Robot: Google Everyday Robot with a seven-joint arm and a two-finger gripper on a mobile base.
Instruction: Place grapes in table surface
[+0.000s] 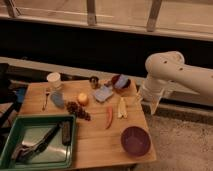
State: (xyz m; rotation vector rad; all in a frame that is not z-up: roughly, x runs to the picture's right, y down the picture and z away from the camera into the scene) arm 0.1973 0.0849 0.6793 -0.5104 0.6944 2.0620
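Note:
The grapes, a small dark bunch, lie on the table surface left of centre. They sit just below a round orange fruit and just above the green tray's far right corner. My white arm reaches in from the right. My gripper hangs pointing down beside the table's right edge, well away from the grapes and holding nothing that I can see.
A green tray with dark utensils fills the front left. A purple bowl stands front right. A red chili, a pale yellow item, a blue packet, a small can, a white cup and a fork lie around.

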